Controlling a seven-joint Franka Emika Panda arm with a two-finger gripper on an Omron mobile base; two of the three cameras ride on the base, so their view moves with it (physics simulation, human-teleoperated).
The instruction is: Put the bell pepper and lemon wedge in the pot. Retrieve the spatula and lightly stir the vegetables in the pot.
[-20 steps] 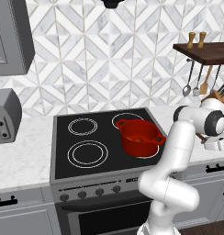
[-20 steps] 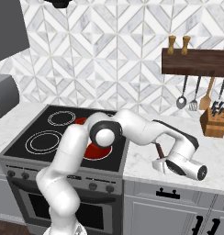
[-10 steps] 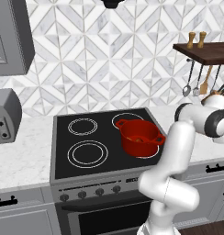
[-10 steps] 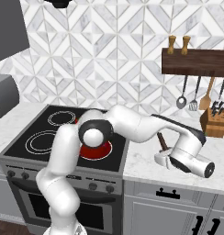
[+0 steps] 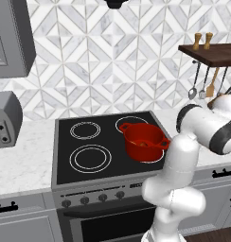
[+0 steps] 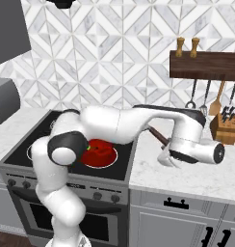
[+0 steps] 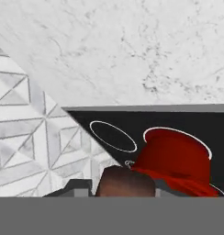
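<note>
The glossy red pot (image 5: 143, 140) stands on the front right burner of the black stove (image 5: 79, 175); a small yellowish piece shows inside it, too small to name. In the right base view my arm covers part of the pot (image 6: 99, 152). To the right of the stove, my gripper (image 6: 168, 159) hangs over the marble counter, shut on the spatula (image 6: 156, 135), whose dark brown handle slants up and left. In the hand view the round brown end of the spatula (image 7: 125, 180) sits between my fingertips, with the pot (image 7: 176, 158) beyond it.
A wooden knife block (image 6: 224, 127) stands at the back right of the counter. Above it, utensils (image 6: 206, 99) hang from a dark shelf (image 6: 206, 65) carrying two mills. A grey appliance (image 5: 6, 120) stands left of the stove. Bare marble counter (image 6: 187, 181) lies under the hand.
The hand has risen from the counter and drifted a little right, carrying the brown-handled spatula upward. The pot has not moved.
</note>
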